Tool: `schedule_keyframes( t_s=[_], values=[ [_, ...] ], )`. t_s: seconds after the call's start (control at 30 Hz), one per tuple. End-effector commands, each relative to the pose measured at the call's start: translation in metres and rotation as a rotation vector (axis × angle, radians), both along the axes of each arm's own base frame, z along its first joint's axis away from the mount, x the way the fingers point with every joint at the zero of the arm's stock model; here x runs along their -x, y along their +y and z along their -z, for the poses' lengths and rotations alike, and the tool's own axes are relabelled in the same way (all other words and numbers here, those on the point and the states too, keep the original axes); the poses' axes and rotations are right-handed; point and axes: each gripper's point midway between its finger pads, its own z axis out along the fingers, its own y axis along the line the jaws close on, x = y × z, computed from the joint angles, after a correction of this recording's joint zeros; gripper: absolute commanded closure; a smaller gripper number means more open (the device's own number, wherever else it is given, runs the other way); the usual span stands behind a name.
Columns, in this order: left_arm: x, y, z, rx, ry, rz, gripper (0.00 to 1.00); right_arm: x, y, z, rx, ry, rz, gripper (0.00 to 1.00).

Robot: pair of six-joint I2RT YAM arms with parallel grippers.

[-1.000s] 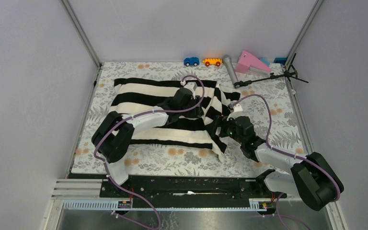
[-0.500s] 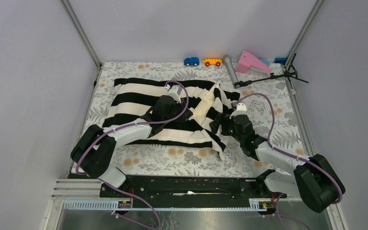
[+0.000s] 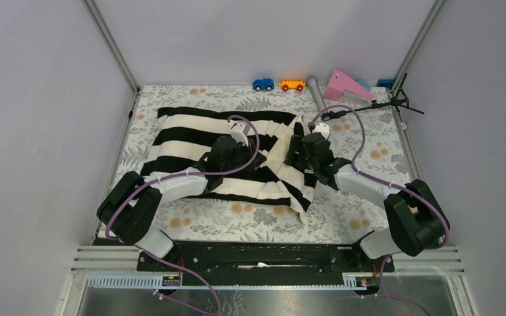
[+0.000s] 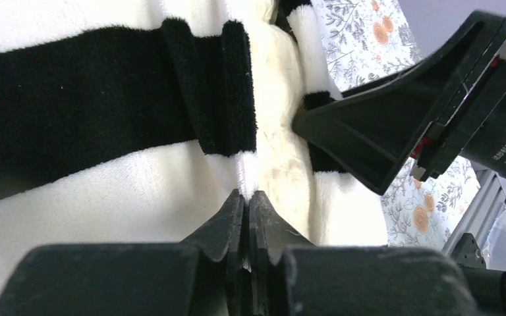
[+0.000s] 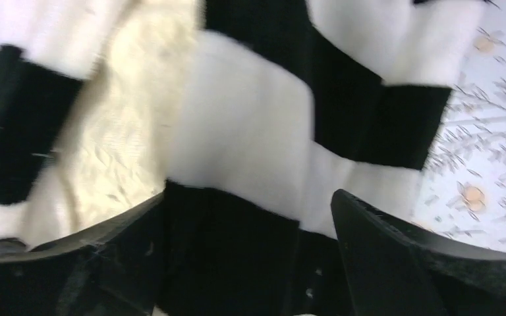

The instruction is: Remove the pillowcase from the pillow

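Note:
The black-and-white striped pillowcase [image 3: 191, 135] lies across the middle of the floral cloth. At its right end the opening gapes and a strip of the cream pillow [image 3: 278, 148] shows. My left gripper [image 3: 255, 158] is shut on a white edge of the pillowcase [image 4: 247, 178] beside the bare pillow [image 4: 278, 151]. My right gripper [image 3: 296, 150] is open over the opening, its fingers [image 5: 402, 257] either side of a black stripe of the pillowcase [image 5: 237, 250], with the pillow [image 5: 125, 145] to its left. The rest of the pillow is hidden.
A blue toy car [image 3: 263, 84], an orange toy car [image 3: 292, 85], a grey cylinder [image 3: 315, 94], a pink wedge [image 3: 346, 85] and a black tripod [image 3: 369, 105] lie along the back edge. The floral cloth [image 3: 375, 155] covers the table. Metal posts stand at the back corners.
My left gripper closed on the pillowcase edge. My right gripper moved a little toward the back edge, over the opening.

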Motion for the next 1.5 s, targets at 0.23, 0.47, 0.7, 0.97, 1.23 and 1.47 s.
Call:
schedule_keyframes(
  t_s=[0.23,0.47,0.7,0.97,1.23,1.47],
  values=[
    [-0.016,0.002,0.028,-0.079,0.051,-0.056,0.97,0.036,-0.092,0.026,0.003,-0.038,0.278,0.46],
    [-0.018,0.011,0.025,-0.111,0.030,-0.089,0.97,0.043,-0.086,0.046,0.029,0.031,0.215,0.70],
    [-0.004,-0.005,0.002,-0.041,-0.010,0.002,0.90,0.048,-0.031,0.059,-0.111,0.117,-0.048,0.75],
    [0.000,0.015,-0.023,-0.021,-0.103,-0.074,0.83,0.069,0.039,0.026,-0.394,0.047,-0.420,0.86],
    [0.003,0.020,-0.035,0.007,-0.128,-0.086,0.94,0.075,0.049,0.014,-0.468,0.016,-0.478,0.92],
    [0.013,0.039,-0.057,0.091,-0.239,-0.143,1.00,0.073,0.025,0.003,-0.425,-0.095,-0.360,1.00]
  ],
)
